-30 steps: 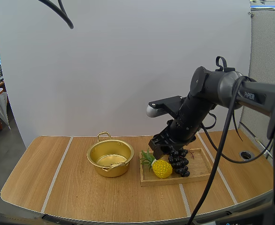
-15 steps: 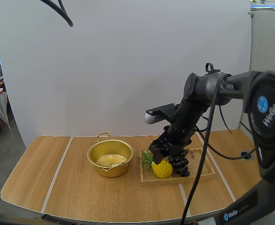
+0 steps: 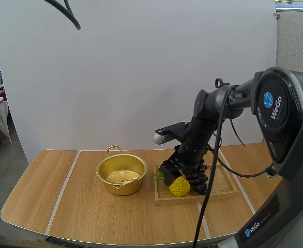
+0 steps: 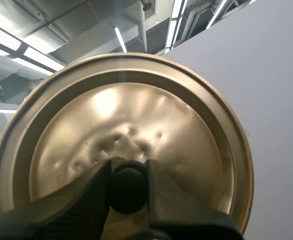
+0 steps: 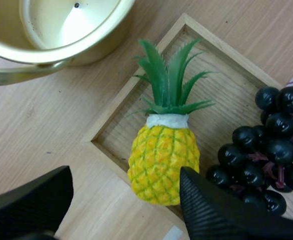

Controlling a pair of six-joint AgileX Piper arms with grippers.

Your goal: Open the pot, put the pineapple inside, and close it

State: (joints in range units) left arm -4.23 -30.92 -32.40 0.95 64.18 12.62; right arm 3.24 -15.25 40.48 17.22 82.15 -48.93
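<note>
The gold pot (image 3: 121, 173) stands open on the table, left of the wooden tray (image 3: 220, 189). In the tray lies the yellow pineapple (image 3: 178, 186) with green leaves, beside black grapes (image 3: 197, 179). My right gripper (image 3: 170, 174) hangs open just above the pineapple (image 5: 162, 163); its fingers (image 5: 214, 212) stand wide apart on either side of the fruit without touching it. My left gripper (image 4: 128, 186) is shut on the black knob of the gold lid (image 4: 121, 145), held up off the table.
The tray's near-left corner (image 5: 92, 142) lies close to the pot's rim (image 5: 71, 47). Grapes (image 5: 269, 145) crowd the tray right beside the pineapple. Bare wooden tabletop (image 3: 63, 206) spreads left of and in front of the pot.
My right arm has swung left and down, bringing its open gripper lower over the pineapple. The pot, tray and fruit have not moved.
</note>
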